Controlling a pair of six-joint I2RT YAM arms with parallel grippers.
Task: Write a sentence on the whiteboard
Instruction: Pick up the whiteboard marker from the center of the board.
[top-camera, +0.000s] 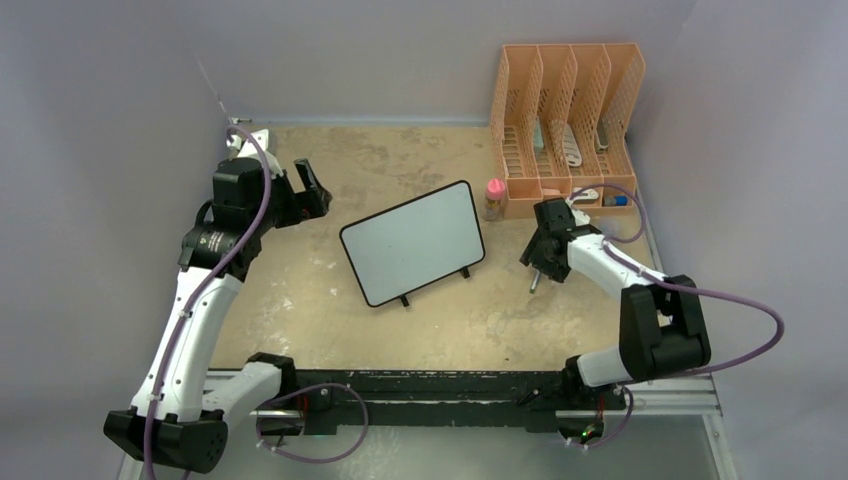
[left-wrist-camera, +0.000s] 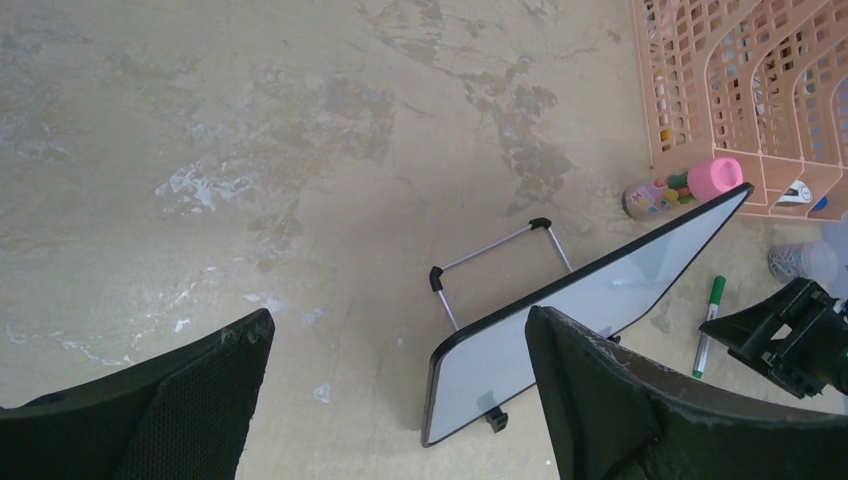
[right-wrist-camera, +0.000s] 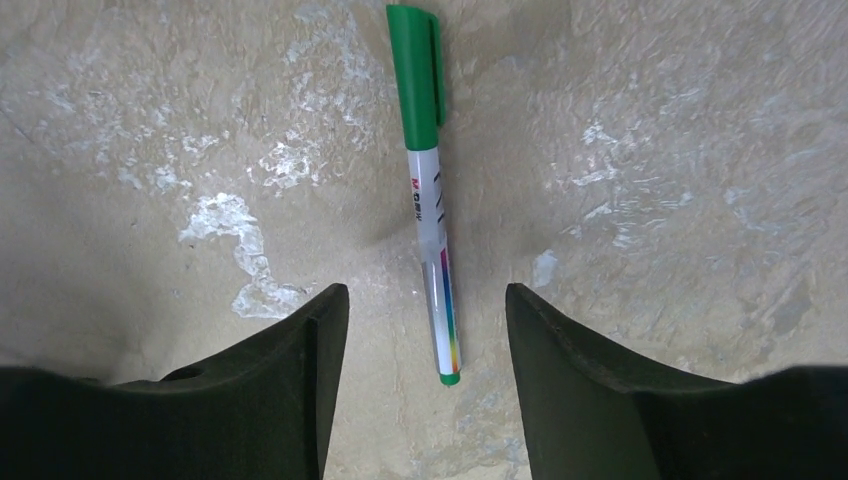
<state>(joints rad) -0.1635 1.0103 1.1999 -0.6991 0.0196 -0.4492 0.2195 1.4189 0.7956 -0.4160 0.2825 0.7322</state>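
The whiteboard (top-camera: 415, 243) stands tilted on its two black feet in the middle of the table. Its white face is blank; no sentence shows on it. A green-capped marker (right-wrist-camera: 425, 180) lies flat on the table right of the board, cap pointing away from my right gripper (right-wrist-camera: 425, 290). That gripper is open, low over the marker's tail end, one finger on either side and neither touching it. My left gripper (top-camera: 312, 190) hovers open and holding nothing, behind and left of the board.
An orange file rack (top-camera: 565, 120) with several slots stands at the back right. A small pink-capped bottle (top-camera: 493, 198) sits in front of it, close to the board's far corner. The board's wire stand (left-wrist-camera: 495, 265) sticks out behind it. Walls close in on three sides.
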